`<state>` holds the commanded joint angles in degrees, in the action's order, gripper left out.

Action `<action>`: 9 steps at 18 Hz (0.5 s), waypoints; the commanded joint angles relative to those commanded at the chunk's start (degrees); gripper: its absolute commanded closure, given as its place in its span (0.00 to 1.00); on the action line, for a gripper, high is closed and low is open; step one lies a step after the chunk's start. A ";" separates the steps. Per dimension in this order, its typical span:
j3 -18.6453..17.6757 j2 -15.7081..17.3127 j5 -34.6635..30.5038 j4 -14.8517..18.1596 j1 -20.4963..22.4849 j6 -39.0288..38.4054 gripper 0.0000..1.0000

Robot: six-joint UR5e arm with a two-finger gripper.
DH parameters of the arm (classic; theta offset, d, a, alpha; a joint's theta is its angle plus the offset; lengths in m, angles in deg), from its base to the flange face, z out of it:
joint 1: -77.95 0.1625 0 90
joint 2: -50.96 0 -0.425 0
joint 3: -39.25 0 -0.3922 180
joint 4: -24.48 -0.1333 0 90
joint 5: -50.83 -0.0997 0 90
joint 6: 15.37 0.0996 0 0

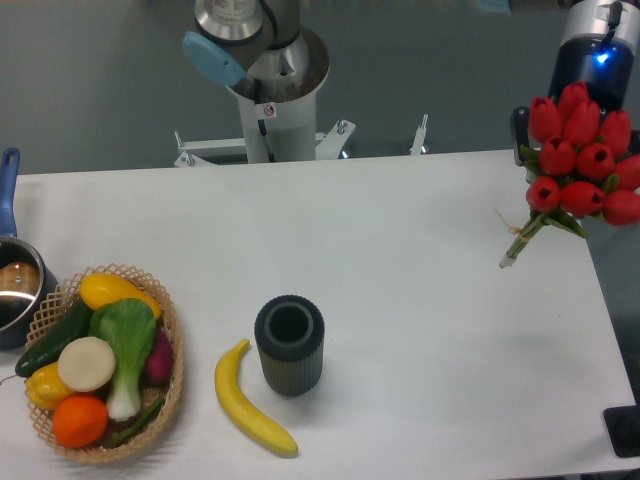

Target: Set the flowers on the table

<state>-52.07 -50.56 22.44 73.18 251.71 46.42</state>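
Note:
The flowers (583, 160), a bunch of red tulip buds on thin green stems, hang in the air over the right edge of the white table (400, 260). The buds point up and to the right, and the stem ends (512, 255) slant down to the left, high above the tabletop. My gripper (548, 135) comes in from the upper right under a dark wrist with a blue light (600, 58). It is shut on the flowers. The buds hide most of its fingers; one dark finger (520, 125) shows at their left.
A dark ribbed cylinder vase (289, 344) stands at front centre with a banana (250, 400) to its left. A wicker basket (172, 330) of vegetables and fruit sits front left. A pot with a blue handle (10, 290) is at the left edge. The arm's base (270, 90) stands at the back.

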 joint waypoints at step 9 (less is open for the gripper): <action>-0.88 3.33 -11.22 2.19 -0.26 -0.35 0.58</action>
<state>-52.95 -47.23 11.22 75.36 251.45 46.07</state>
